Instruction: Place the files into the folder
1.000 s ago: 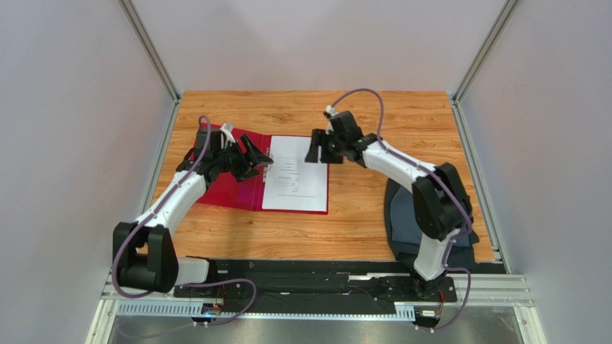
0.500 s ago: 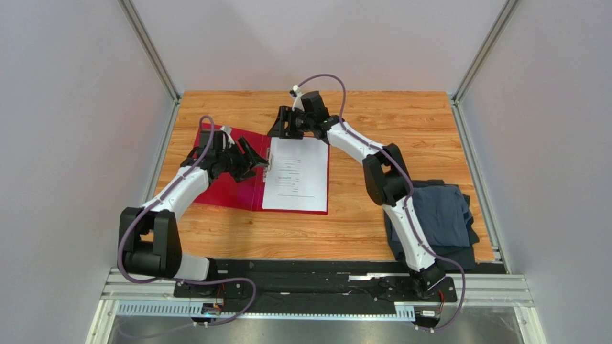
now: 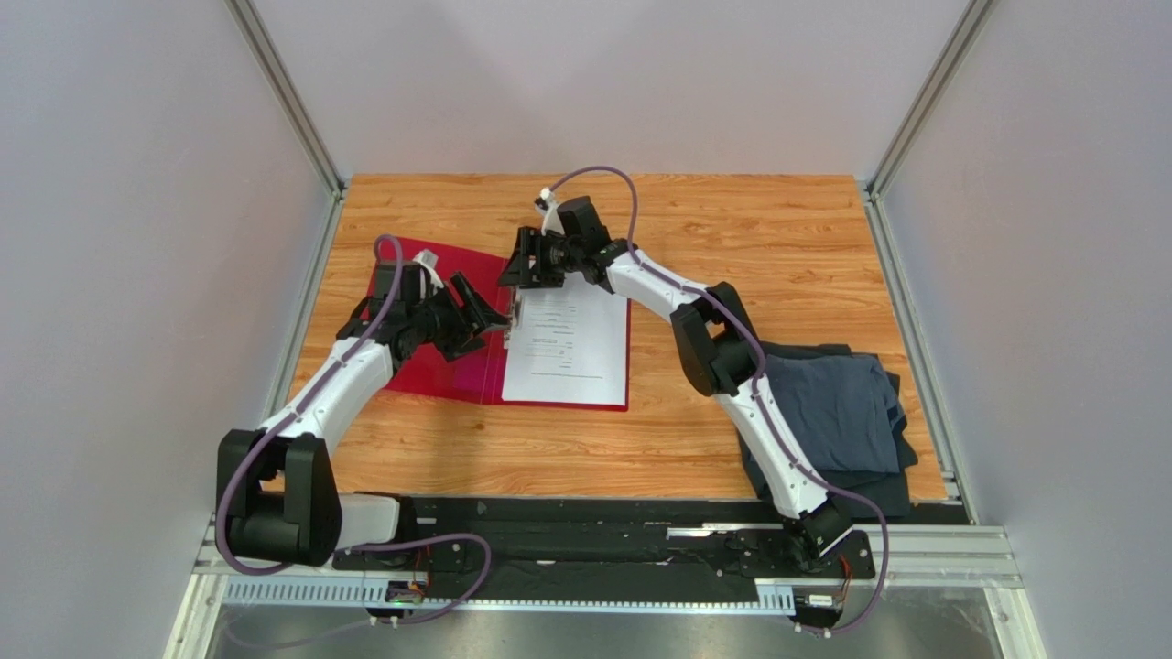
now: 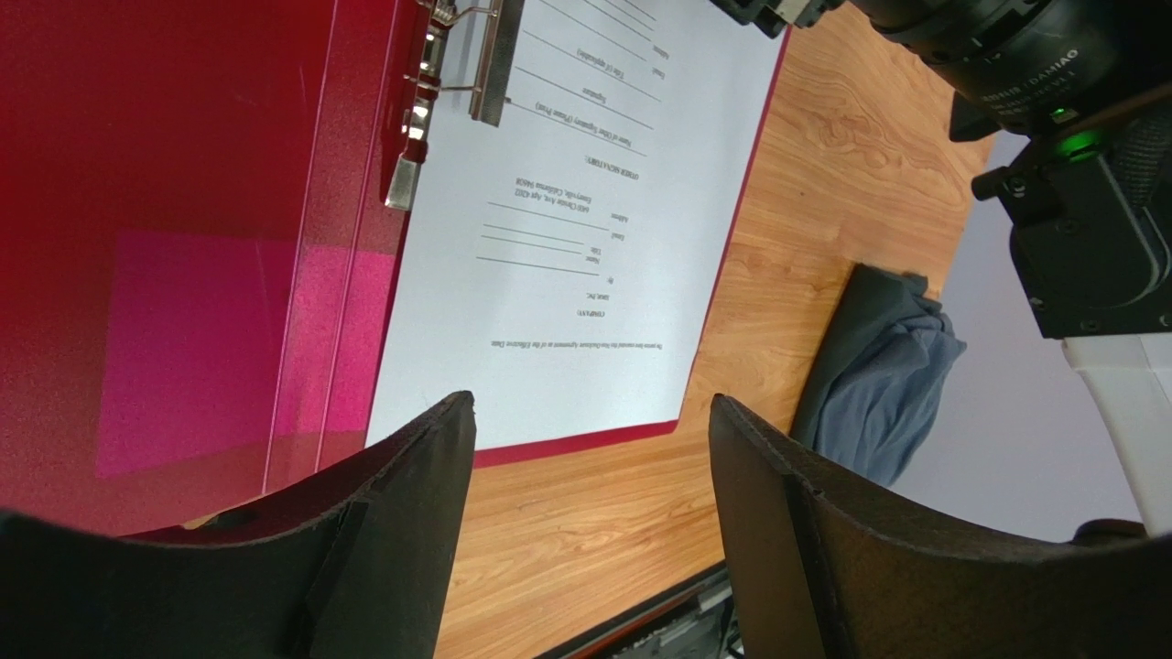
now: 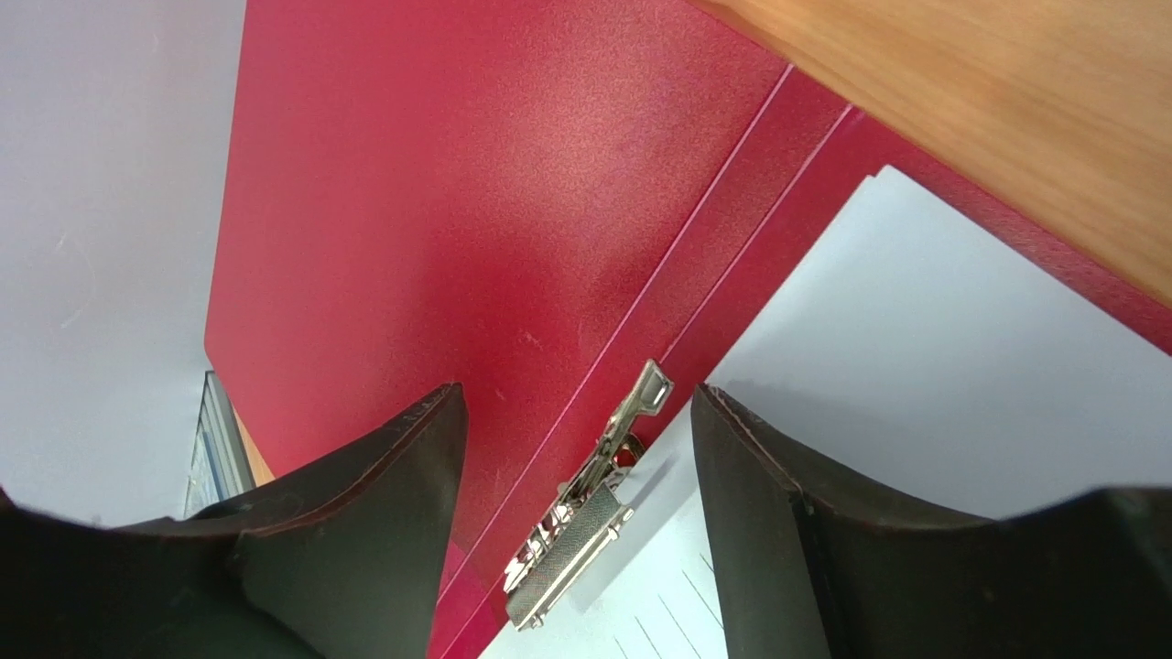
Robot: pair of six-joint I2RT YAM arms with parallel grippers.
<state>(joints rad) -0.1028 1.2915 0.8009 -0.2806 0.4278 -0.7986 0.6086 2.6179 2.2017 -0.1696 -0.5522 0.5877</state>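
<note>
The red folder (image 3: 427, 364) lies open on the table, its left cover bare. The white printed files (image 3: 567, 343) lie on its right half, their edge under the metal clip (image 4: 454, 69) by the spine. My left gripper (image 3: 482, 305) is open and empty above the left cover, beside the spine; the left wrist view shows the files (image 4: 592, 234) and cover (image 4: 165, 206) beyond its fingers (image 4: 413, 522). My right gripper (image 3: 527, 261) is open and empty over the folder's far end; in the right wrist view the clip (image 5: 592, 508) lies between its fingers (image 5: 771, 522).
A dark grey-blue folded cloth (image 3: 826, 412) lies at the right, near the right arm's base, and shows in the left wrist view (image 4: 881, 364). Wooden tabletop (image 3: 771, 234) surrounds the folder. Grey walls with metal rails close in the left, right and back.
My right gripper has swung left from the files' far right corner to over the folder's spine at the far end. My left gripper has drawn back slightly to the left.
</note>
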